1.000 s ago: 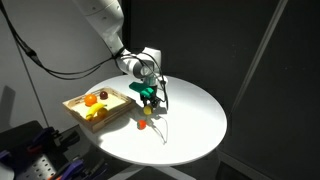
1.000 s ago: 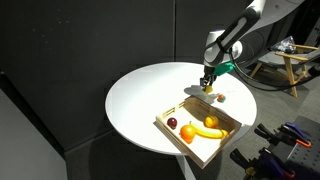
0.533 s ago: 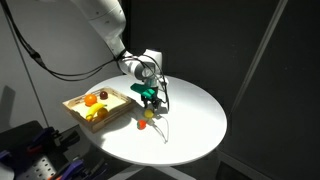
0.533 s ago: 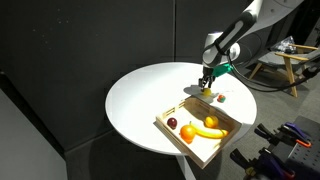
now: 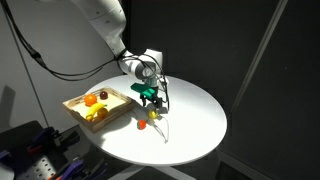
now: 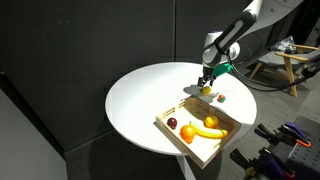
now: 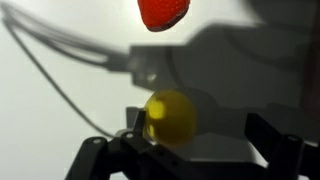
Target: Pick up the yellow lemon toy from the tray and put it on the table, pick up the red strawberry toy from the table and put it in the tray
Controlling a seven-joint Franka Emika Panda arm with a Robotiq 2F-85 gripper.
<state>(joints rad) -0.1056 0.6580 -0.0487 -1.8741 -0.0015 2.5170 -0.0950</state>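
while the claw (image 7: 185, 143) stands spread, the smooth round yellow lemon toy (image 7: 170, 117) lies on the table (image 7: 55, 120).

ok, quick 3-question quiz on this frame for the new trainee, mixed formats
1. True or false: the yellow lemon toy is lying in the tray.
2. Pick one. The pincer is:
A. shut on the lemon
B. open, with the lemon between its fingers
C. shut on the strawberry
3. Short answer: what is the red strawberry toy resting on?

Key
1. False. It sits on the table, outside the tray.
2. B
3. The table, close to the lemon. It is not yet in the tray.
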